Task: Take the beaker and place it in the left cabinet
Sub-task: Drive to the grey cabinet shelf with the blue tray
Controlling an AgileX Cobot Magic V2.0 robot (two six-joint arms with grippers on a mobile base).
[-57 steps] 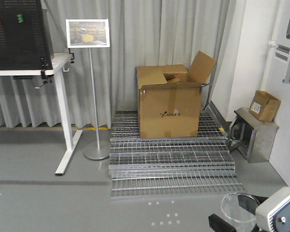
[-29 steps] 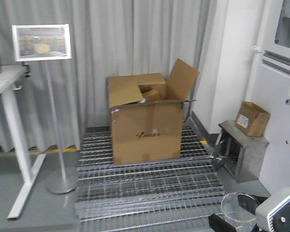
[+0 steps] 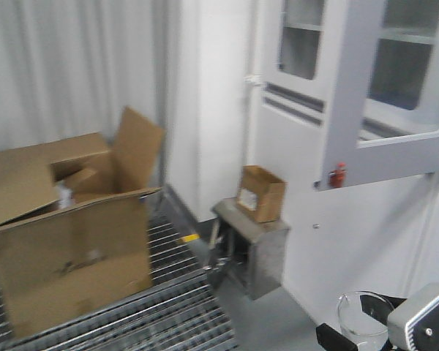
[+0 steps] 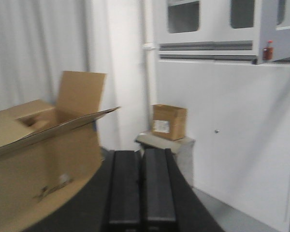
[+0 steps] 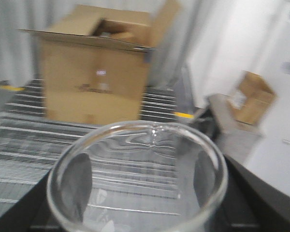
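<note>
The beaker (image 3: 361,313), a clear glass cylinder with a pouring lip, sits in my right gripper (image 3: 360,330) at the bottom right of the front view. In the right wrist view the beaker (image 5: 137,145) fills the lower frame, and the dark fingers (image 5: 80,183) press its sides. A light-grey cabinet (image 3: 366,219) with glass-paned doors fills the right of the front view and shows in the left wrist view (image 4: 217,121). One grey-framed glass door (image 3: 395,110) stands out toward me. My left gripper (image 4: 141,186) is shut and empty, pointing toward the cabinet.
A large open cardboard box (image 3: 66,241) stands on metal floor grating (image 3: 146,322) at the left. A small cardboard box (image 3: 261,192) sits on a low metal stand (image 3: 252,252) against the cabinet. A white pillar (image 3: 212,110) stands behind. The frames are motion-blurred.
The whole view has swung to the right: the table and sign stand left the frame, the big box slid left, and the cabinet came into view. The beaker stays in my right gripper.
</note>
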